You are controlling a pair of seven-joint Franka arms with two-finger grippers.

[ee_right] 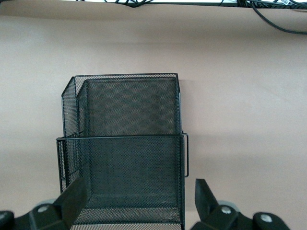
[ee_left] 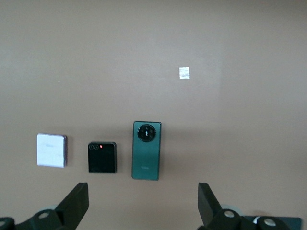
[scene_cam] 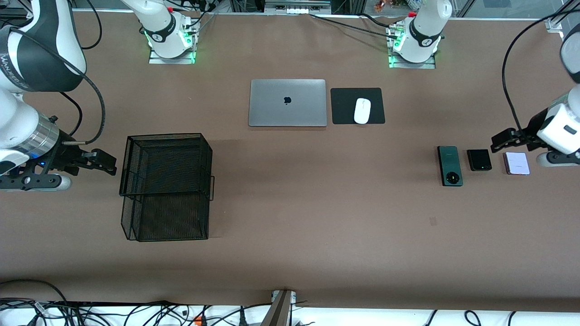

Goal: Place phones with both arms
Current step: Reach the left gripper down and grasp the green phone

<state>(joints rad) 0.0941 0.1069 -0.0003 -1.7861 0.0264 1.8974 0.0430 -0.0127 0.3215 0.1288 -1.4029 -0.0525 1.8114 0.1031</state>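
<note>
Front view: left gripper (scene_cam: 498, 141) hangs fingers wide, empty, over the brown counter (scene_cam: 317, 217) near the small square black phone (scene_cam: 479, 160), which lies between the long dark-green phone (scene_cam: 450, 165) and the small square pale-lilac phone (scene_cam: 517, 163). Right gripper (scene_cam: 106, 164), fingers wide, empty, beside the black wire-mesh basket (scene_cam: 166, 185).

Left wrist view: the three phones lie just ahead of the spread fingers (ee_left: 76, 203).

Right wrist view: basket sits just ahead of the spread fingers (ee_right: 204, 196).

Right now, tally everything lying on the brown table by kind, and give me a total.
Phones: 3: long dark-green phone, small square black phone, small square pale-lilac phone
Silver closed laptop: 1
White computer mouse: 1
Black mouse pad: 1
Black wire-mesh basket: 1
Total: 7
</note>
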